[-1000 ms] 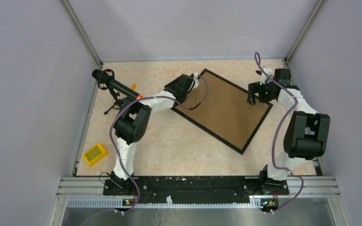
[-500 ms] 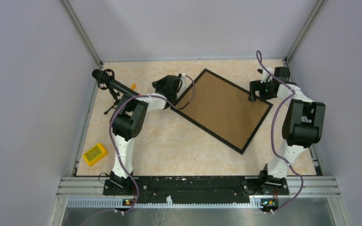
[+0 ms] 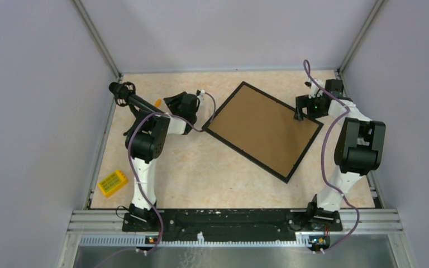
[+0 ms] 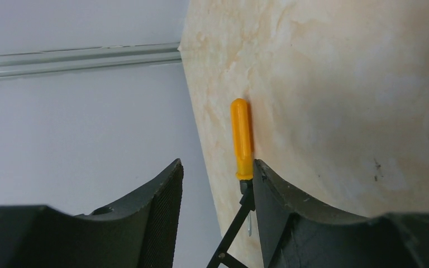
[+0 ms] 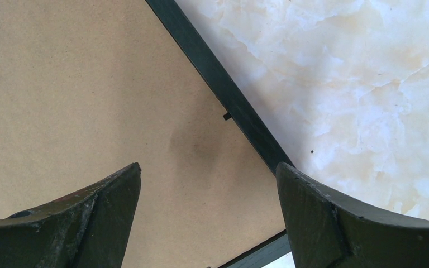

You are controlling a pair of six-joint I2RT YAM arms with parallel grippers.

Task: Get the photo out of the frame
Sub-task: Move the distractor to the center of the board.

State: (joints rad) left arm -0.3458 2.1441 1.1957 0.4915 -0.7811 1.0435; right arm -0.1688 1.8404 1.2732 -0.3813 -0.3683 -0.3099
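The frame (image 3: 263, 129) lies back up on the table, showing its brown fibreboard back and thin black border. The photo is hidden; no print shows in any view. My right gripper (image 3: 300, 113) is open and empty over the frame's right corner. In the right wrist view its gripper (image 5: 208, 173) is spread above the brown back (image 5: 89, 84), with the black border (image 5: 234, 100) and a small black tab (image 5: 227, 116) ahead. My left gripper (image 3: 171, 104) is open and empty, left of the frame and apart from it. In the left wrist view it (image 4: 218, 167) points at the wall.
A black cylinder on a small tripod (image 3: 128, 97) stands at the far left beside an orange-handled screwdriver (image 4: 241, 137) that lies next to the left fingers. A tripod leg (image 4: 234, 229) crosses between them. A yellow box (image 3: 113, 182) lies at near left. Grey walls enclose the table.
My left gripper has drawn back leftwards from the frame's left corner to the tripod and screwdriver. My right gripper shifted slightly at the right corner, then stayed still. The frame has hardly moved.
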